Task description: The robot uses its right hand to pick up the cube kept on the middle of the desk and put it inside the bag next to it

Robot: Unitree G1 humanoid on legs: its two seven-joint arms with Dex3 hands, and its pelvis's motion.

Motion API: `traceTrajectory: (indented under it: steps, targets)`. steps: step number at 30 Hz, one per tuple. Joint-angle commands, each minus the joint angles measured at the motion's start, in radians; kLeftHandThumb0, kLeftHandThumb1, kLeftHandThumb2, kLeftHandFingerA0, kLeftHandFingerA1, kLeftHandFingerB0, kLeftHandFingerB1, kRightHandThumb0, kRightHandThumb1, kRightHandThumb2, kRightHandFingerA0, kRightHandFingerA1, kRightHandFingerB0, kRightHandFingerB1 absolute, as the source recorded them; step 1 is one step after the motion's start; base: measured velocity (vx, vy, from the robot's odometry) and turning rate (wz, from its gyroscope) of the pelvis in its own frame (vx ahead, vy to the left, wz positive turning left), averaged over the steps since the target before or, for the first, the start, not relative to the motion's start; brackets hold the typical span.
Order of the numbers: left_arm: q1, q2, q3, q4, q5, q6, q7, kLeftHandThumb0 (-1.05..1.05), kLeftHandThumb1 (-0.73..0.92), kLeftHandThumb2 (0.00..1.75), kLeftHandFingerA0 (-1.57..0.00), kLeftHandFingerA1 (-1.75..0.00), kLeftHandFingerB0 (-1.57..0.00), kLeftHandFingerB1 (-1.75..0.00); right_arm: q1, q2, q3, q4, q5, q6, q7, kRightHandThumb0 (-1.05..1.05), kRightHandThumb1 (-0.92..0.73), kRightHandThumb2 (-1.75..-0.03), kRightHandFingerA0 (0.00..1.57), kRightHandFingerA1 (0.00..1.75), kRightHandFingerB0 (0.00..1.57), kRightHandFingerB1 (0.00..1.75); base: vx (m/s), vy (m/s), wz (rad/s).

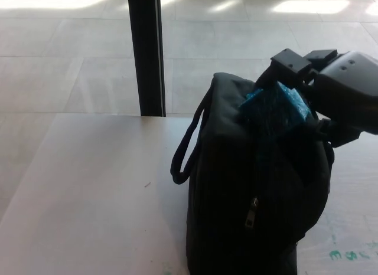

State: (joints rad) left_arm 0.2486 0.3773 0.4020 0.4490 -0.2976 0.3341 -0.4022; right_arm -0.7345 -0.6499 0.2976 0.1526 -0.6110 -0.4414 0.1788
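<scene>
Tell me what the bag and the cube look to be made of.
Bag: probably black woven fabric, matte, with a soft sagging shape, zipper and strap handle. Cube, held in the right hand: blue, possibly wrapped in plastic film; its shiny surface hints at that, but blur leaves it open.

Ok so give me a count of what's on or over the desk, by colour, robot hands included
Black: 2, the bag and the right hand.
Blue: 1, the cube, held at the bag's top opening.
Total: 3.
</scene>
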Motion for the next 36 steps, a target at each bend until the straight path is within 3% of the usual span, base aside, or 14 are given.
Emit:
traceTrajectory:
  steps: [1,4,6,10,11,13,16,18,24,25,26,29,30,36]
  targets:
    - [0.0,0.011,-0.01,0.009,0.013,-0.011,0.002,-0.44,0.74,0.61,-0.47,-0.46,-0.41,-0.43,0.007,0.021,0.026,-0.021,-0.038,-0.06,-0.003,-0.28,-0.56,-1.06,0.96,1.75,0.71,1.68,0.0,0.0,0.0]
    - [0.008,0.015,-0.005,-0.006,0.008,-0.002,0.0,-0.44,0.74,0.61,-0.45,-0.46,-0.4,-0.43,0.003,0.02,0.042,-0.075,-0.046,-0.021,0.069,-0.38,-0.52,-1.09,1.22,1.38,0.94,1.2,0.0,0.0,0.0]
    - [0.011,0.017,-0.001,-0.008,0.002,0.001,-0.005,-0.46,0.75,0.61,-0.43,-0.44,-0.4,-0.43,0.004,0.02,0.051,-0.066,-0.045,-0.028,0.078,-0.26,-0.56,-0.88,0.94,1.75,0.77,1.46,0.0,0.0,0.0]
    - [0.011,0.019,-0.005,-0.014,0.007,-0.002,-0.004,-0.46,0.75,0.62,-0.43,-0.44,-0.4,-0.42,0.019,0.035,0.048,-0.083,-0.011,0.021,0.129,-0.29,-0.68,-0.7,0.98,1.74,0.67,0.84,0.0,0.0,0.0]
    - [0.009,0.018,-0.003,-0.01,0.006,-0.003,-0.001,-0.44,0.56,0.94,-0.4,-0.59,-0.3,-0.54,0.018,0.036,0.053,-0.102,-0.012,0.05,0.168,-0.33,-0.63,-0.62,0.85,1.43,0.42,0.49,0.0,0.0,0.0]
    - [0.014,0.018,-0.005,-0.011,0.009,-0.01,-0.005,-0.43,0.75,0.61,-0.44,-0.45,-0.4,-0.43,0.015,0.024,0.063,-0.14,-0.013,0.103,0.256,-0.47,-0.59,-0.58,0.48,0.53,0.13,0.28,0.0,0.0,0.0]
    - [0.013,0.015,-0.001,-0.01,0.002,-0.001,-0.004,-0.43,0.56,0.94,-0.4,-0.59,-0.3,-0.54,0.008,0.003,0.079,-0.192,-0.075,0.166,0.346,-0.78,-0.37,-0.7,0.0,0.0,0.0,0.01,0.0,0.0,0.0]
    - [0.014,0.015,0.001,-0.014,-0.001,0.002,-0.006,-0.44,0.76,0.61,-0.43,-0.44,-0.4,-0.43,-0.002,-0.01,0.082,-0.214,-0.085,0.191,0.396,-0.79,-0.46,-0.84,0.0,0.14,0.0,0.0,0.0,0.0,0.0]
    - [0.013,0.012,0.007,-0.014,-0.009,0.012,-0.002,-0.42,0.75,0.61,-0.44,-0.45,-0.4,-0.44,-0.038,-0.036,0.077,-0.244,-0.082,0.226,0.501,-0.83,-0.47,-0.9,0.0,0.17,0.0,0.0,0.0,0.0,0.0]
    - [0.016,0.016,0.001,-0.011,-0.003,-0.002,-0.011,-0.43,0.56,0.94,-0.39,-0.59,-0.28,-0.53,-0.043,-0.038,0.075,-0.246,-0.076,0.229,0.512,-0.84,-0.47,-0.91,0.0,0.18,0.0,0.0,0.0,0.0,0.0]
    - [0.014,0.012,0.004,-0.004,-0.004,-0.001,-0.005,-0.43,0.74,0.62,-0.43,-0.45,-0.4,-0.44,-0.051,-0.043,0.066,-0.24,-0.055,0.229,0.522,-0.84,-0.46,-0.91,0.0,0.19,0.0,0.0,0.0,0.0,0.0]
    - [0.012,0.007,0.004,0.001,-0.002,0.002,0.005,-0.44,0.55,0.93,-0.4,-0.59,-0.32,-0.54,-0.057,-0.038,0.051,-0.236,-0.024,0.248,0.538,-0.85,-0.46,-0.91,0.0,0.21,0.0,0.0,0.0,0.0,0.0]
    - [0.01,0.005,0.006,0.005,-0.004,0.0,0.005,-0.42,0.72,0.62,-0.44,-0.47,-0.42,-0.45,-0.066,-0.034,0.046,-0.246,-0.018,0.282,0.564,-0.92,-0.51,-0.9,0.0,0.16,0.0,0.0,0.0,0.0,0.0]
    - [0.012,-0.003,0.003,-0.004,0.002,0.0,0.022,-0.41,0.73,0.61,-0.45,-0.48,-0.42,-0.45,-0.145,-0.021,-0.07,-0.248,0.117,0.409,0.619,-0.87,-0.53,-0.87,0.0,0.1,0.07,0.12,0.0,0.0,0.0]
